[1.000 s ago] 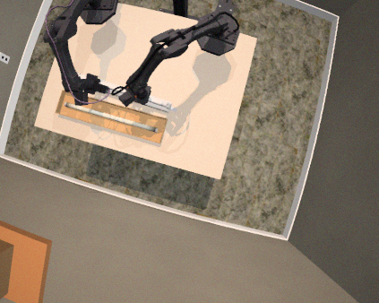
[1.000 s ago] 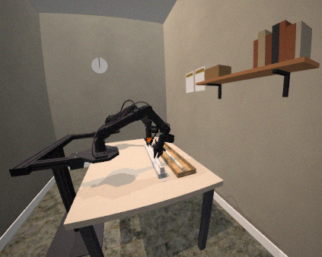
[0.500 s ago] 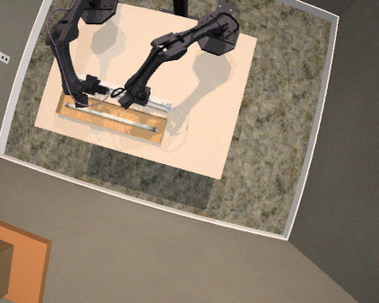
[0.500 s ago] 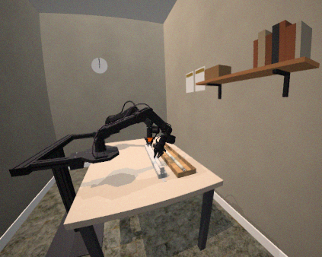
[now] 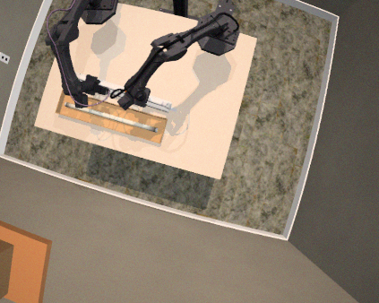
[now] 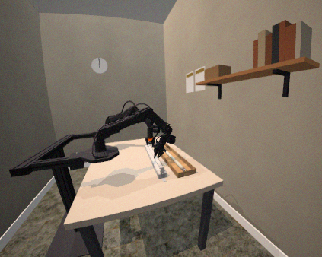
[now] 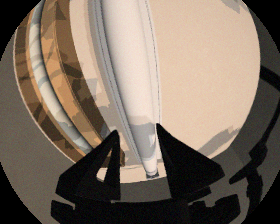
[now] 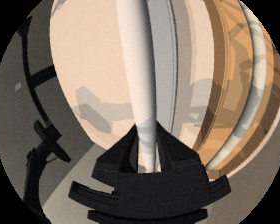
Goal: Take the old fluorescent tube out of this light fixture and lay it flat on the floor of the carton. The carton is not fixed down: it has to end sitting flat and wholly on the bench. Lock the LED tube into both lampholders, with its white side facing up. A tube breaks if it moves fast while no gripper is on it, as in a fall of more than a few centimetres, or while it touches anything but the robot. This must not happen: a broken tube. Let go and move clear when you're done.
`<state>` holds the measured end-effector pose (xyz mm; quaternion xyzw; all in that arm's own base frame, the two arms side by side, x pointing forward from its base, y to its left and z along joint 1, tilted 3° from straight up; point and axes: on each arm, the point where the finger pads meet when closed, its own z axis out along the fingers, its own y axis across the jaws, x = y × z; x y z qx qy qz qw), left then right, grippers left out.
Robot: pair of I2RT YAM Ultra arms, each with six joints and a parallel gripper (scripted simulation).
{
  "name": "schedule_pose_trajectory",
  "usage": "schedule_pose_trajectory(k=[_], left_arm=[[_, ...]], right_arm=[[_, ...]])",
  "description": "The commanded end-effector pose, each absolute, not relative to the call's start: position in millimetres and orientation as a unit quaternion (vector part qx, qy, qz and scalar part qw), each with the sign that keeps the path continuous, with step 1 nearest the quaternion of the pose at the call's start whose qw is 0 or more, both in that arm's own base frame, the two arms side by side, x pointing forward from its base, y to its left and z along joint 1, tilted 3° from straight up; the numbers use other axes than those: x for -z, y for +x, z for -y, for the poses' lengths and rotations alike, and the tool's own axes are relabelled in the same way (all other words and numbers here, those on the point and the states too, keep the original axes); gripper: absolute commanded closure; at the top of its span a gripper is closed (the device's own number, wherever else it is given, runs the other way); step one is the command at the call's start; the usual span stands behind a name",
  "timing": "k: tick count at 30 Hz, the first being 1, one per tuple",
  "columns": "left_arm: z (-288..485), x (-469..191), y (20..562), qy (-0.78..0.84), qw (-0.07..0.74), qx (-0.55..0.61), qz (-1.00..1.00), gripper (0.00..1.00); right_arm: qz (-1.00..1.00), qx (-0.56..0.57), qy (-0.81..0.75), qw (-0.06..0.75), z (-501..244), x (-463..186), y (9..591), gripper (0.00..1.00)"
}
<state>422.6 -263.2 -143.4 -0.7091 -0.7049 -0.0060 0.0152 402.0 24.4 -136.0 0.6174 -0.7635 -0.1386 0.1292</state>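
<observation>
The white LED tube [image 7: 128, 65] [image 8: 136, 60] [image 5: 159, 105] lies along the white fixture [image 6: 161, 169] [image 8: 163, 65]; I cannot tell if it sits in the lampholders. My left gripper [image 5: 124, 103] [image 6: 157, 152] [image 7: 136, 130] is open, its fingers standing off either side of the tube near mid-length. My right gripper [image 5: 99, 87] [image 6: 149, 141] [image 8: 146, 124] is shut on the LED tube near the fixture's middle. The old tube [image 5: 117, 119] [image 6: 177, 163] [image 7: 43, 90] [image 8: 258, 70] lies flat in the brown carton [image 5: 77, 114] [image 6: 187, 172] [image 7: 66, 85] [image 8: 216, 85].
The carton lies parallel to the fixture, close beside it and near one edge of the bench [image 5: 202, 112] [image 6: 122, 190]. Both arms reach in from bases at the opposite edge. A wall shelf hangs well above the carton's side.
</observation>
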Motion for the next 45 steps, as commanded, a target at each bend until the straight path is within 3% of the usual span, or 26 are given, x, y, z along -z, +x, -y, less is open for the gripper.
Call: schedule_pose_trajectory(k=[1,7,8,25,33,35,45], left_arm=[[271,132,431,-0.711,0.0,0.008,0.703,0.51],[271,132,431,-0.711,0.0,0.009,0.703,0.51],[271,132,431,-0.711,0.0,0.009,0.703,0.51],[271,132,431,-0.711,0.0,0.009,0.703,0.51],[281,98,433,-0.714,-0.015,0.012,0.7,0.51],[277,90,425,-0.713,0.001,0.008,0.701,0.51],[272,76,430,-0.71,-0.002,0.009,0.704,0.51]], right_arm=[[0.771,0.109,0.622,0.079,-24,118,435,0.89],[0.771,0.108,0.622,0.078,-24,117,436,0.89],[0.771,0.108,0.622,0.078,-24,117,436,0.51],[0.771,0.112,0.622,0.083,-24,116,433,0.51],[0.766,0.116,0.626,0.091,-26,95,435,0.51],[0.765,0.137,0.617,0.124,-16,100,421,0.51],[0.764,0.116,0.627,0.093,-25,66,442,0.51]])
